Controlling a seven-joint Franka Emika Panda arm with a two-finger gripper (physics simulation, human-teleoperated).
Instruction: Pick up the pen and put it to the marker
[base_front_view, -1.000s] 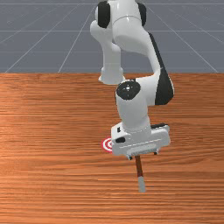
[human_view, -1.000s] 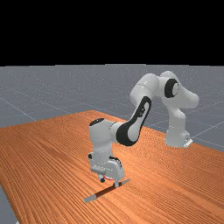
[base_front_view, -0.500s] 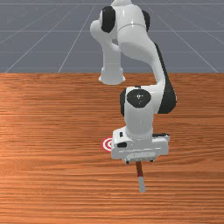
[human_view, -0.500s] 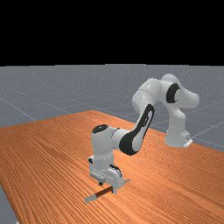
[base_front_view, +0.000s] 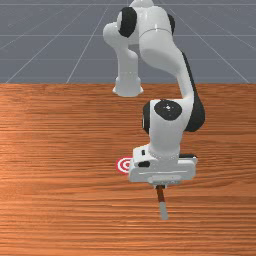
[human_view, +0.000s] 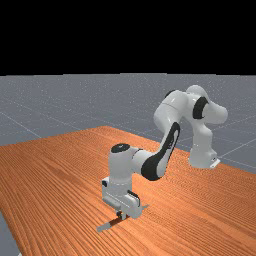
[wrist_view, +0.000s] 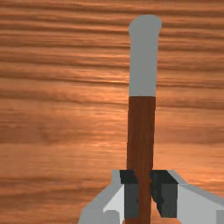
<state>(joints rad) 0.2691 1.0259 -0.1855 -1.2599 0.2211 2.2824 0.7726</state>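
Before grey floor (human_view: 45, 107), over a flat, grained table (human_view: 55, 175), reaches with the gripper (wrist_view: 144, 194), pinching the pen (wrist_view: 142, 87) by its brown shaft (wrist_view: 141, 135) between 2 fingers (wrist_view: 131, 199), low down and near the marker (base_front_view: 123, 165). Likely handles as light, stiff and perhaps slick, so calls for a square hold near mid-length to check swivelling.

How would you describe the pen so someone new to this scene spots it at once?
From the white arm over the table, go down to the gripper. The pen is the thin, straight stick clamped between its fingers, brown with a broad grey end sticking out. Unlike it, the marker is round, with red and white rings.
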